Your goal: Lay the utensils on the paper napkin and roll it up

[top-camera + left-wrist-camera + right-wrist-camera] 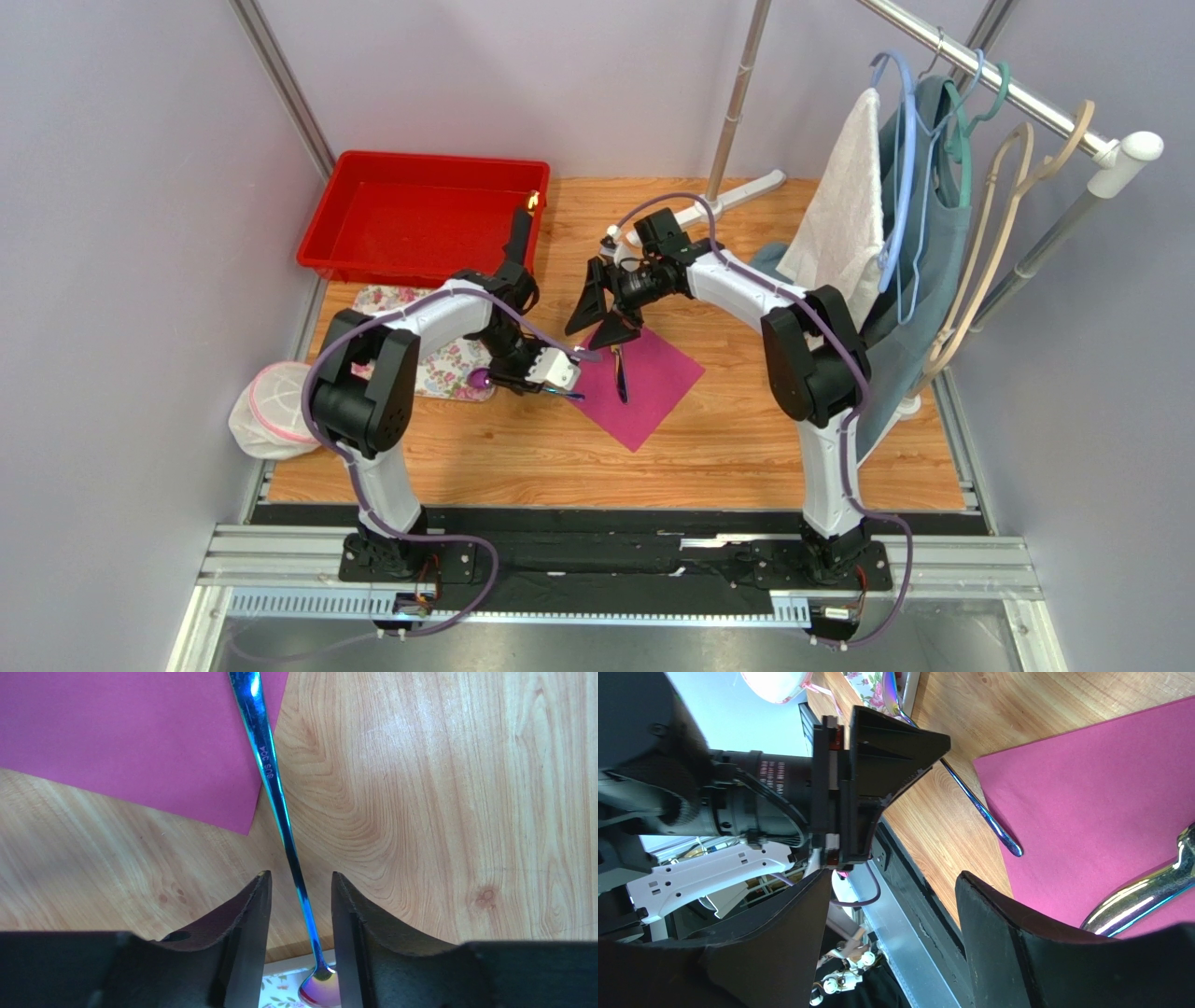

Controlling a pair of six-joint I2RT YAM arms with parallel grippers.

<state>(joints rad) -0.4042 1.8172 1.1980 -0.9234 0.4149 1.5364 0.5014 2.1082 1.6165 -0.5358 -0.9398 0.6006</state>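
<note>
The magenta paper napkin (648, 375) lies on the wooden table, and also shows in the left wrist view (140, 742) and the right wrist view (1102, 791). An iridescent blue-purple spoon (281, 805) lies flat with its handle tip on the napkin's edge (1001, 834) and its bowl over the floral tray. My left gripper (300, 876) straddles the spoon's neck, jaws apart and not touching it; it also shows from above (575, 367). A second shiny utensil (1148, 887) lies on the napkin (622, 378). My right gripper (894, 876) is wide open and empty above the napkin's far-left corner (598, 329).
A white floral tray (442, 361) lies left of the napkin under my left arm. A red bin (421, 213) stands at the back left. A white mesh bag (274, 409) hangs off the left edge. A clothes rack with hangers and a white towel (849, 196) crowds the right.
</note>
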